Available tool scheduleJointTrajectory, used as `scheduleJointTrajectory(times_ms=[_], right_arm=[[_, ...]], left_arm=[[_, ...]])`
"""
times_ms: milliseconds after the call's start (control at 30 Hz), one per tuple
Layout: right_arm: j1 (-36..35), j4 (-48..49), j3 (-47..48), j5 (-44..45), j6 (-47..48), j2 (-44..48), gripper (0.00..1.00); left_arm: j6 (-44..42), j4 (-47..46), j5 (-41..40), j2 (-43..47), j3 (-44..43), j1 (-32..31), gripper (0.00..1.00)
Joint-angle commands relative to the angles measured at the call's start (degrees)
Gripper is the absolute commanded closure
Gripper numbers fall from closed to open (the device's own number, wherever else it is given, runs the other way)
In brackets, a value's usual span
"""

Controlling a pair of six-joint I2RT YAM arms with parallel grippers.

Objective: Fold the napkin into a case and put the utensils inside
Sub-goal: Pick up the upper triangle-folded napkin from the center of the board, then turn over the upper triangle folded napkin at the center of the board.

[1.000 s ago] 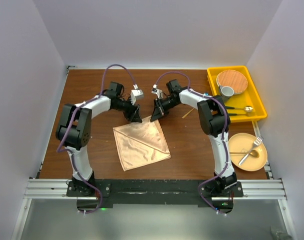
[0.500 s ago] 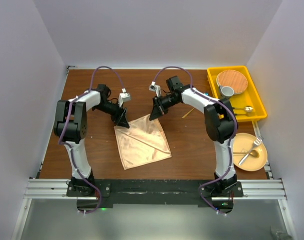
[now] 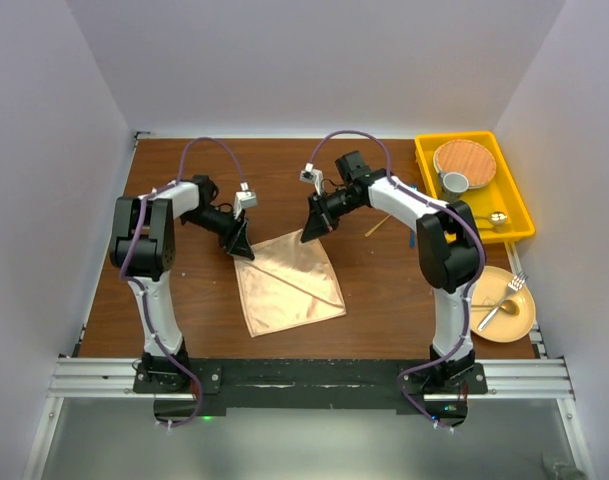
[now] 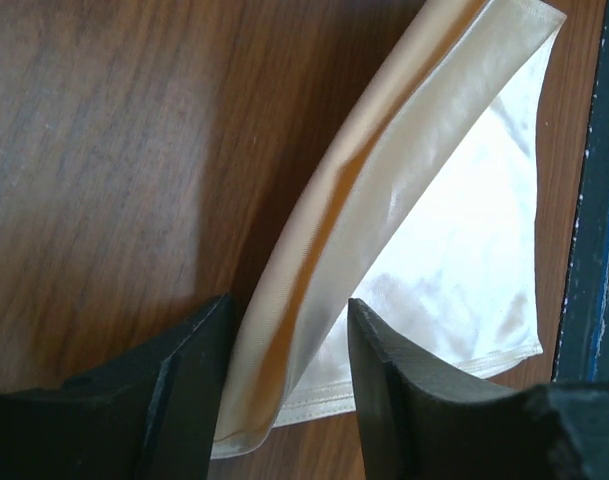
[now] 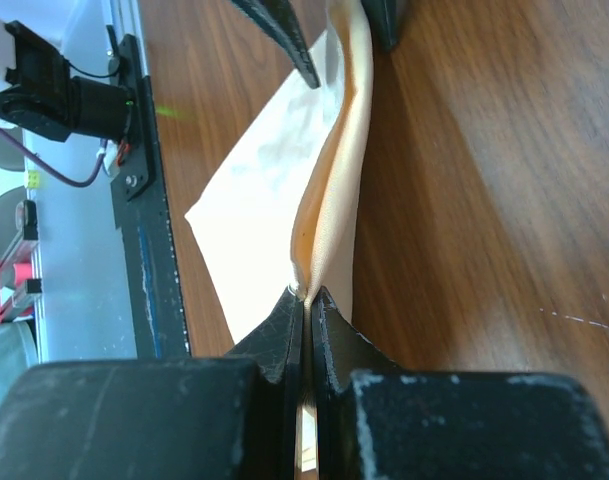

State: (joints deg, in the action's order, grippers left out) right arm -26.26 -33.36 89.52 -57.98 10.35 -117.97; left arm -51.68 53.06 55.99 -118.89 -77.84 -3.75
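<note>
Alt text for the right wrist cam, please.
The right pincer is shut on the edge of the peach napkin, holding it up in a ridge that runs to the fingertips of the left pincer at the top of frame. The rest of the cloth lies on the wooden table.

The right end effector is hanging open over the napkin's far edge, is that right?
No. The right end effector is shut, pinching the far edge of the napkin between its fingers. The right wrist view shows it.
</note>
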Motion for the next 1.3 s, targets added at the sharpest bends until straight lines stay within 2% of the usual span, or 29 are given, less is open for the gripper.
scheduleJointTrajectory(times_ms=[0,233,267,367,500,667,833,900,1000,1067,1100,1167,1233,1267], right_arm=[[-0.19,-0.03,0.57,-2.58,1.34,5.38,1.0],[-0.19,-0.65,0.49,-2.49,1.43,6.79,1.0],[-0.19,-0.82,0.57,-2.06,1.69,7.23,1.0],[-0.11,-1.53,0.75,0.39,2.83,8.02,1.0],[0.68,0.04,2.24,6.53,4.59,9.77,1.0],[3.76,5.84,9.79,13.93,6.25,9.34,1.0],[6.57,17.52,19.19,22.09,8.37,6.53,1.0],[6.66,25.16,19.3,24.48,10.21,6.79,1.0],[6.57,37.02,11.69,26.95,13.55,9.07,1.0],[5.79,45.17,6.49,26.95,18.0,11.7,1.0],[5.35,48.27,-0.24,27.21,20.21,12.76,1.0],[3.95,55.47,-6.78,26.43,26.7,15.13,1.0],[2.71,58.75,-16.27,25.81,30.68,16.71,1.0],[1.14,61.2,-19.61,24.5,35.92,18.46,1.0]], left_arm=[[-6.58,4.77,0.09,-1.52,-1.35,0.58,0.51],[-8.88,6.44,0.44,-0.47,-0.38,1.02,0.74],[-8.7,6.44,0.44,-0.12,-0.38,1.37,0.83],[-6.6,5.66,0.62,1.99,-1.52,2.16,1.0],[1.82,-2.14,-1.31,7.52,-2.66,2.17,1.0],[17.91,-22.71,-8.76,16.4,-4.67,2.17,1.0],[23.81,-35.35,-18.7,17.37,-13.72,2.08,1.0],[23.47,-38.89,-22.93,18.34,-14.26,2.08,1.0],[18.57,-45.48,-26.8,22.02,-11.38,1.2,1.0],[16.01,-48.65,-29.61,24.22,-4.71,0.67,1.0],[12.6,-50.66,-29.97,26.41,-2.08,-0.02,1.0],[9.42,-54.44,-31.02,29.05,7.23,-0.73,1.0],[4.24,-57.27,-31.46,32.57,16.87,-2.31,1.0],[2.57,-57.54,-31.64,33.54,19.81,-2.84,1.0]])
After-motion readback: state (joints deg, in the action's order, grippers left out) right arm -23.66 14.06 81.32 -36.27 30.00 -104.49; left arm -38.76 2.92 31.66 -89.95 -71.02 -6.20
